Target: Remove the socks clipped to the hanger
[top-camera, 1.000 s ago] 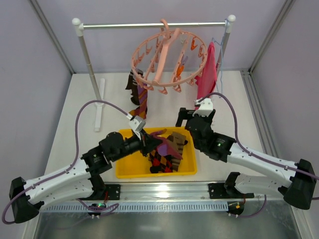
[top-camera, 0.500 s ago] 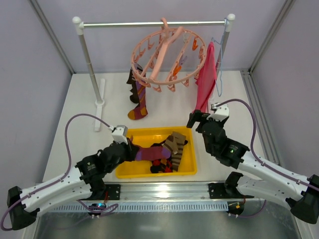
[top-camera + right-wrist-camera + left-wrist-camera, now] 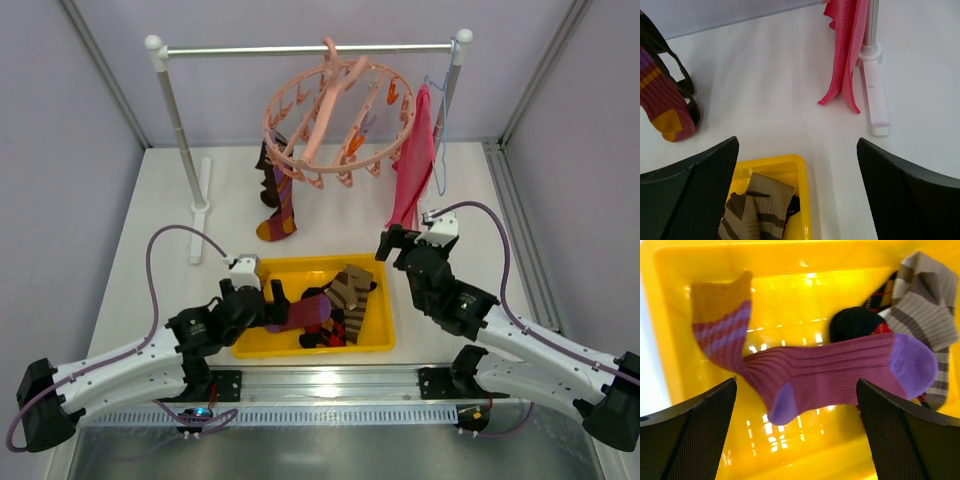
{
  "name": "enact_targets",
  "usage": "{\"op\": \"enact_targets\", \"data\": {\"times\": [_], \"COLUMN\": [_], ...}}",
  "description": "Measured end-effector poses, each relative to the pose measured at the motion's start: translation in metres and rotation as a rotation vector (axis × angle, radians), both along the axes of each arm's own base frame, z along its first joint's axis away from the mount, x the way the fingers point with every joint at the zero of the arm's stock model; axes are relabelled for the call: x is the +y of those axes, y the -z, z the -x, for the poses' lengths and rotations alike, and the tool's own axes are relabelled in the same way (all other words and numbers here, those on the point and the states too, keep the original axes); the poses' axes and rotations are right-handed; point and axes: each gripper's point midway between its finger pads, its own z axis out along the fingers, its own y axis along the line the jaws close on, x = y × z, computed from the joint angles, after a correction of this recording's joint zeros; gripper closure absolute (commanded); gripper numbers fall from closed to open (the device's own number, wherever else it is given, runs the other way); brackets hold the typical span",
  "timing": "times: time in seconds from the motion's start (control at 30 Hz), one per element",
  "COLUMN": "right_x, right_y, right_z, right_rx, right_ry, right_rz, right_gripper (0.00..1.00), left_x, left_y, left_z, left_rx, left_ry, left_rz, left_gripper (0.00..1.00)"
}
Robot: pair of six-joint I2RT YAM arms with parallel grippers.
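A round salmon-pink plastic ring hanger (image 3: 320, 120), spoked and fringed with small clip pegs, is hanging tilted by its hook from the silvery metal rail (image 3: 250, 48) of a rack on white posts, at the far side of the matte white table (image 3: 330, 215). From the ring's left side a maroon knitted sock with purple stripes and a yellow toe (image 3: 284, 205) is dangling, with a dark brown sock (image 3: 266, 178) just behind it. At the rail's right end a plain pink-red cloth (image 3: 415, 160) is draping in soft folds beside the post. Nearer the arms a glossy yellow plastic bin (image 3: 310, 350), rectangular with rounded corners, is sitting on the table and catching bright glints of light. Inside it a ribbed maroon sock with a purple toe and heel and a mustard cuff (image 3: 830, 372) is lying flat across the floor. To its right a brown-and-cream striped sock (image 3: 930, 315) is lying crumpled over a dark argyle sock (image 3: 860, 322) with red showing. The left gripper (image 3: 796, 390) is hovering over the bin's left half, its black mesh-textured fingers (image 3: 690, 435) spread wide and clasping nothing. The right gripper (image 3: 797, 145) is hanging above the table just beyond the bin's far right corner, its fingers likewise wide apart and empty, facing the cloth and the rack's white foot (image 3: 875, 100). Pale grey walls (image 3: 60, 200) are closing in the table, and a brushed metal strip (image 3: 320, 375) is running along the near edge.
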Motion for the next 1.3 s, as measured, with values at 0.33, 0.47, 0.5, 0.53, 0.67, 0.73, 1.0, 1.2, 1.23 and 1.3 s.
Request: {"op": "enact_targets", "data": {"times": [0.33, 0.47, 0.5, 0.53, 0.67, 0.73, 1.0, 1.2, 1.23, 1.3], "right_x": [-0.001, -0.004, -0.005, -0.005, -0.010, -0.012, -0.022, -0.028, -0.029, -0.029], "right_y": [0.001, 0.003, 0.004, 0.005, 0.009, 0.009, 0.014, 0.017, 0.017, 0.018], "right_z": [0.001, 0.000, 0.000, 0.000, 0.000, 0.000, 0.002, 0.000, 0.000, -0.001], "right_rx": [0.000, 0.002, 0.004, 0.006, 0.012, 0.009, 0.003, 0.004, 0.003, 0.002], "right_ry": [-0.005, -0.005, -0.005, -0.004, 0.000, 0.000, 0.006, 0.014, 0.015, 0.012], "right_rz": [-0.011, -0.014, -0.015, -0.015, -0.016, -0.022, -0.040, -0.043, -0.045, -0.048], "right_gripper": [0.00, 0.00, 0.00, 0.00, 0.00, 0.00, 0.00, 0.00, 0.00, 0.00], "left_x": [0.022, 0.027, 0.028, 0.031, 0.032, 0.026, -0.012, -0.030, -0.030, -0.029], "left_y": [-0.018, -0.022, -0.022, -0.022, -0.019, -0.023, -0.057, -0.057, -0.056, -0.053], "left_z": [-0.018, -0.039, -0.045, -0.052, -0.077, -0.091, -0.169, -0.197, -0.199, -0.204], "left_rx": [-0.049, -0.047, -0.046, -0.043, -0.027, -0.028, -0.127, -0.214, -0.233, -0.266], "left_ry": [-0.126, -0.177, -0.188, -0.205, -0.225, -0.216, -0.168, -0.130, -0.127, -0.136], "left_rz": [-0.073, -0.024, -0.015, -0.009, 0.010, 0.025, 0.127, 0.142, 0.140, 0.133], "left_gripper": [0.00, 0.00, 0.00, 0.00, 0.00, 0.00, 0.00, 0.00, 0.00, 0.00]}}
